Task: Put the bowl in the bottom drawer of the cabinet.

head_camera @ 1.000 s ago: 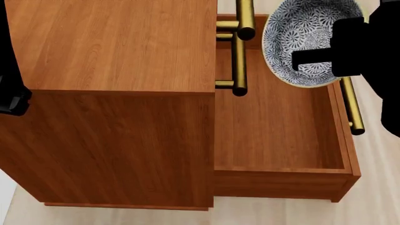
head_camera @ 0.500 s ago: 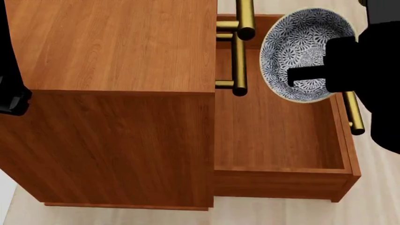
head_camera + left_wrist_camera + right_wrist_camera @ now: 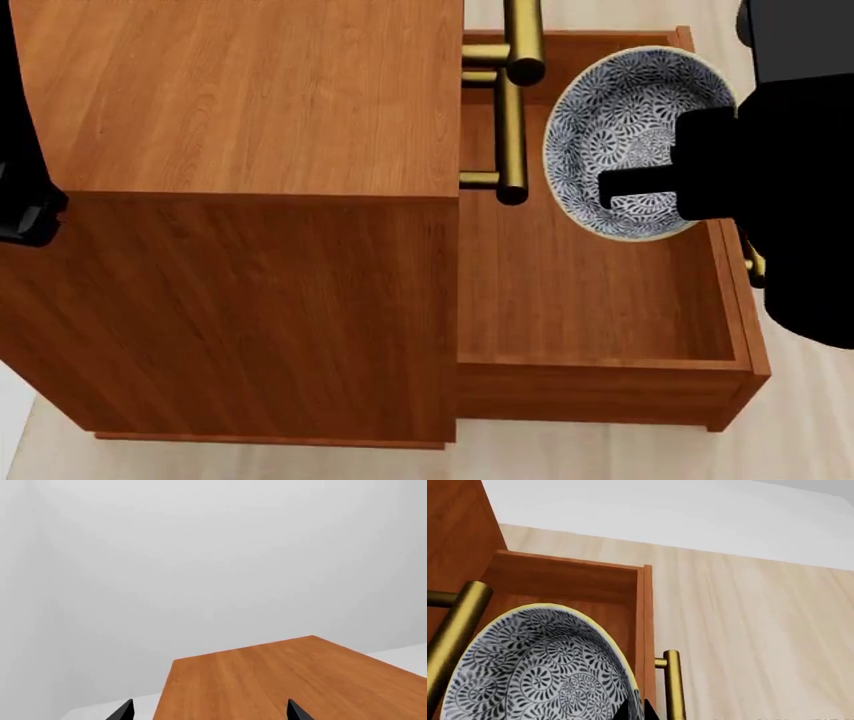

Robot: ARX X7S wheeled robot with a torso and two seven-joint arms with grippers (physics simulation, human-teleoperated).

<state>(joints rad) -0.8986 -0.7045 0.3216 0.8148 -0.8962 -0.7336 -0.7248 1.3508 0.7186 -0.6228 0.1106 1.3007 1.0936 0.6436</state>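
The blue-patterned bowl [image 3: 621, 130] hangs tilted over the far part of the open bottom drawer [image 3: 601, 385], its hollow facing up and towards the cabinet [image 3: 240, 90]. My right gripper [image 3: 617, 188] is shut on the bowl's rim, with one finger inside the hollow. The right wrist view shows the bowl [image 3: 540, 670] close up, the right gripper [image 3: 636, 711] pinching its rim, and the drawer's front wall [image 3: 644, 610] beside it. My left gripper [image 3: 208, 712] is open and holds nothing, out past the cabinet top [image 3: 280, 680].
Brass bar handles of the upper drawers [image 3: 514, 100] stick out over the drawer, close to the bowl. The bottom drawer's own brass handle [image 3: 672, 685] is on its outer face. A pale wooden tabletop [image 3: 760, 630] lies around the cabinet. My left arm [image 3: 20, 200] is at the cabinet's left side.
My right gripper has carried the bowl nearer and a little left, further in over the open drawer. The left arm and the cabinet have not moved.
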